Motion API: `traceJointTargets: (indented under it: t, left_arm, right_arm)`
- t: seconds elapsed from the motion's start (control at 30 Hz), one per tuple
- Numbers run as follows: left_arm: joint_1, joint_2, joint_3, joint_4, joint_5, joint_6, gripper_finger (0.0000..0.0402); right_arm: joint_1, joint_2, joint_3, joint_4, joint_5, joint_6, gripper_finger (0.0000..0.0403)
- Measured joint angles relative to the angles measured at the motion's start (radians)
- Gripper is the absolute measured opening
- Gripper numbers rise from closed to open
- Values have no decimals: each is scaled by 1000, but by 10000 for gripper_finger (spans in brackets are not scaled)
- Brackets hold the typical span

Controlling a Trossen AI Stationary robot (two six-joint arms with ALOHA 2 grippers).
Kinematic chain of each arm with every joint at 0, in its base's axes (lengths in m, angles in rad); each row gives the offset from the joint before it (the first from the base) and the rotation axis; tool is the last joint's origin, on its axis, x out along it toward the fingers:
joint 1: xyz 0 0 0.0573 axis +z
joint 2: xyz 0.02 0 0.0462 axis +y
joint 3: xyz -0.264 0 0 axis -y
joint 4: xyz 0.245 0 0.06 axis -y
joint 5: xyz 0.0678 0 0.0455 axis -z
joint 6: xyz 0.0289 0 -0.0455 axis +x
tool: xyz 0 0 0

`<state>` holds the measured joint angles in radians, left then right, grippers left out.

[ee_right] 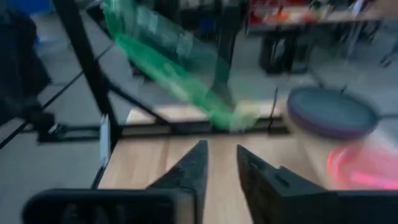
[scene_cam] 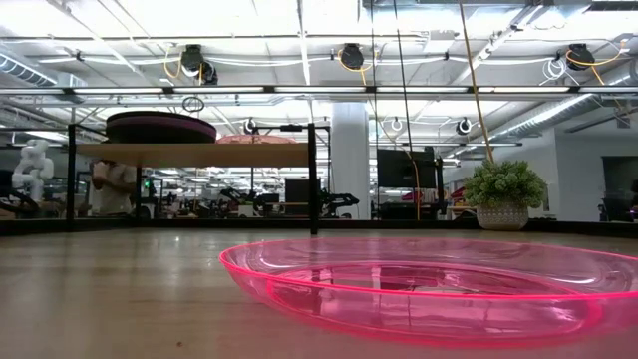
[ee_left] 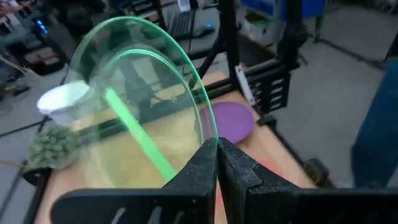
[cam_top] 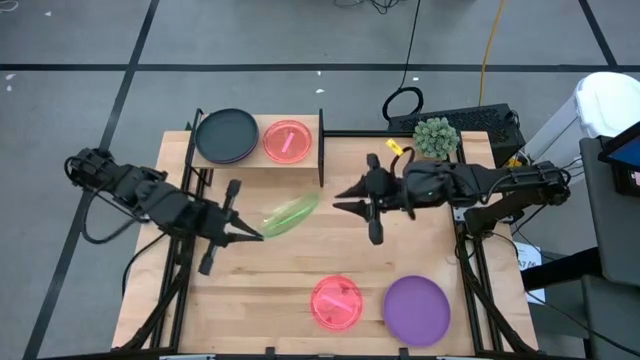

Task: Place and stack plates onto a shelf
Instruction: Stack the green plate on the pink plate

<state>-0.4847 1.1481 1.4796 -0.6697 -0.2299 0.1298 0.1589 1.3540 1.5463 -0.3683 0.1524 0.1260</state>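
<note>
A translucent green plate (cam_top: 290, 213) hangs tilted on edge above the middle of the table, with my left gripper (cam_top: 250, 233) shut on it. My right gripper (cam_top: 338, 200) stands just right of that plate, level, its fingers (ee_right: 198, 163) a little apart with nothing between them. The green plate (ee_right: 174, 78) shows ahead of them, untouched. On the shelf (cam_top: 258, 162) at the far left lie a dark plate stack (cam_top: 226, 135) and a pink plate (cam_top: 287, 141). Another pink plate (cam_top: 337, 302) and a purple plate (cam_top: 417, 309) lie flat near the front edge. My left gripper pinches the green plate's rim (ee_left: 210, 132) between its two fingers, only at the edge. The fingers come from the table's left, nearly level. The plate stands out beyond the fingertips toward the right, tilted on edge and lifted clear of the table.
A small potted plant (cam_top: 436, 137) stands at the far right of the table, behind my right arm. The shelf's black end panels (cam_top: 320, 150) rise at both ends of its board. Bare wood shows in the table's middle (cam_top: 300, 260).
</note>
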Motion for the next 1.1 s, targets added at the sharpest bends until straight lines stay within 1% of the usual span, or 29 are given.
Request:
traceJointTargets:
  t: [0.1,0.17,0.23,0.3,0.4,0.57,0.67,0.8,0.97,1.07,1.1]
  left_arm:
    - [0,-22,0,35,17,-32,11]
    - [-1,-32,0,52,13,-22,11]
    - [2,-41,0,46,-19,19,11]
    - [7,-45,0,37,-48,26,11]
    - [7,-44,0,38,-57,26,11]
    - [5,-44,0,36,58,89,12]
    - [6,-44,0,35,127,125,12]
    - [6,-44,0,35,235,118,12]
    - [6,-44,-6,36,392,85,12]
    - [19,-43,-10,35,432,87,12]
    - [27,-42,-10,36,441,86,12]
  right_arm:
    - [-3,-2,0,48,44,-38,116]
    - [-4,-5,0,71,67,-54,142]
    - [-8,-8,0,83,97,-66,164]
    - [-9,-11,0,77,132,-68,183]
    - [-9,-11,0,71,137,-91,206]
    - [-9,-12,0,72,134,-227,228]
    - [-4,-19,0,71,120,-242,230]
    - [0,-33,0,70,-11,-218,226]
    - [0,-35,0,71,-247,-74,208]
    - [0,-23,1,74,-383,-17,198]
    - [0,-19,1,72,-408,-7,195]
